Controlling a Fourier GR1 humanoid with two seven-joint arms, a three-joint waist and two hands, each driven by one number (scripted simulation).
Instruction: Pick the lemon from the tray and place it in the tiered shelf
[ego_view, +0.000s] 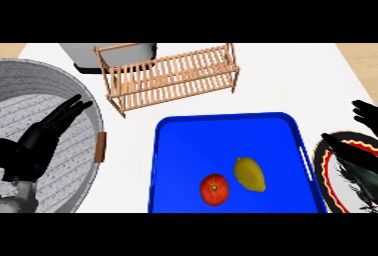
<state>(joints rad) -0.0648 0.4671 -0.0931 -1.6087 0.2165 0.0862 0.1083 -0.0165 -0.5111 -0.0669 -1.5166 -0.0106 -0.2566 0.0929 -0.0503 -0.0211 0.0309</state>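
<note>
A yellow lemon lies in the blue tray, toward its near right part, beside a red tomato. The wooden tiered shelf stands behind the tray at the back of the counter, with nothing on its slats. My right hand is at the right edge of the view, open, just right of the tray and apart from the lemon. At the left edge, my left hand rests open with fingers pointing up over a large grey basin.
A large round grey basin fills the left side. A grey appliance sits behind the shelf. Under my right hand lies a dark patterned plate at the right edge. White counter shows between the shelf and the tray.
</note>
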